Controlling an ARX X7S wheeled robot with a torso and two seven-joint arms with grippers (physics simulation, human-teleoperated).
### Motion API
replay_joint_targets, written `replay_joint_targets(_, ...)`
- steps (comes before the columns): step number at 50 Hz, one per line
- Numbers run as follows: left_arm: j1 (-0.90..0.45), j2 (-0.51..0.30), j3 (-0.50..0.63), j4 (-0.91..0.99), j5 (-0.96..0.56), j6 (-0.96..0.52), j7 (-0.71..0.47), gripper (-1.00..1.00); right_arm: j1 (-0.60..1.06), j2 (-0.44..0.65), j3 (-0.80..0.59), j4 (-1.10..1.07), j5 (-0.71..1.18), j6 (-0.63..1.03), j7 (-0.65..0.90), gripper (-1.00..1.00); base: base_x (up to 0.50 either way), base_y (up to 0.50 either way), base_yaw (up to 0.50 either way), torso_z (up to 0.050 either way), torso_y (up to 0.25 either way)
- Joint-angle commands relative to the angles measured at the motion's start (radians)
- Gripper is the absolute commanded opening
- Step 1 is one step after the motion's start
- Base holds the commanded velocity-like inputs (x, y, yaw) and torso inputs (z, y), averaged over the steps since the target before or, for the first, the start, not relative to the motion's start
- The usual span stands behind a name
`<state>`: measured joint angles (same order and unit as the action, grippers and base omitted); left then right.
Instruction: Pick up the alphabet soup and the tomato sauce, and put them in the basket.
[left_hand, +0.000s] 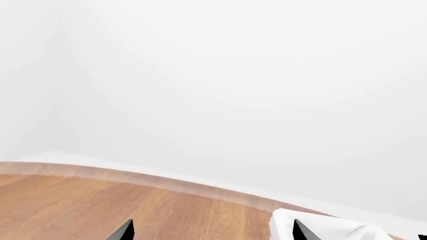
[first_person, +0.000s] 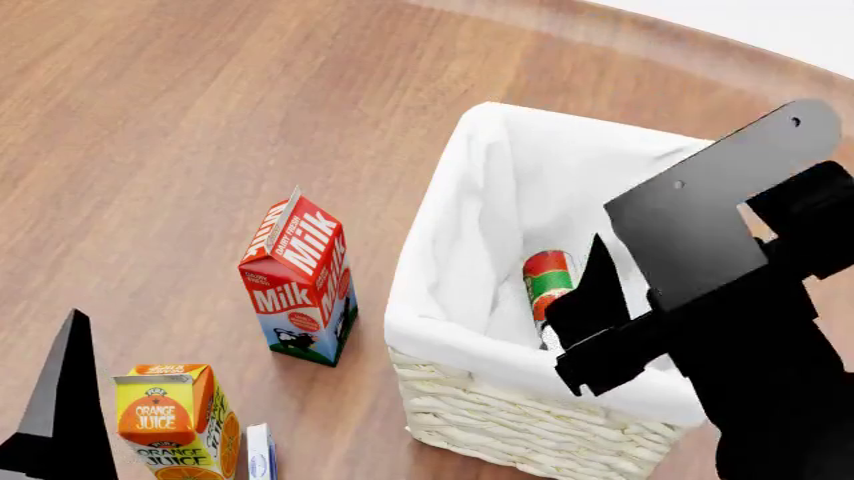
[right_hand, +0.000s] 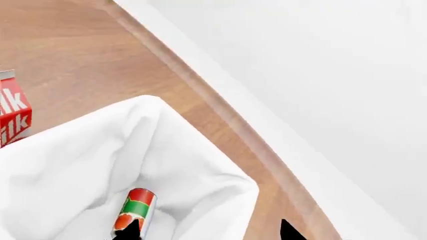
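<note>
Head view: the right gripper and its arm cover the near right corner of the basket and the lower end of the tomato sauce can. The orange juice carton is cut off by the bottom edge, as is a small white and blue item beside it, too little of which shows to identify. The left gripper shows only as one dark finger at the bottom left corner.

Right wrist view: the milk carton is cropped by the frame edge; only two fingertips show.

Left wrist view: only the fingertips and a corner of white cloth enter the frame.
</note>
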<state>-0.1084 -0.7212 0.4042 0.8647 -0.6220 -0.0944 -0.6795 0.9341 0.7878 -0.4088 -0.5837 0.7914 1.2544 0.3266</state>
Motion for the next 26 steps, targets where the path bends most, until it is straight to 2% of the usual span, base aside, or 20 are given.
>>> replay_joint_targets(1,-0.001,-0.018,-0.014,0.032,-0.011,-0.007,-0.019,1.00,-0.248,0.086,0.160,-0.227,-0.057,-0.252,0.144,1.00,0.00,0.00,0.00,0.000,0.000)
replay_joint_targets(14,0.000,-0.036,-0.030,0.047,-0.021,-0.003,-0.030,1.00,-0.518,0.076,0.153,-0.315,-0.246,-0.511,0.246,1.00,0.00,0.00,0.00,0.000,0.000)
replay_joint_targets(26,-0.004,-0.038,-0.028,0.050,-0.017,-0.007,-0.034,1.00,-0.732,0.010,0.103,-0.255,-0.394,-0.763,0.305,1.00,0.00,0.00,0.00,0.000,0.000)
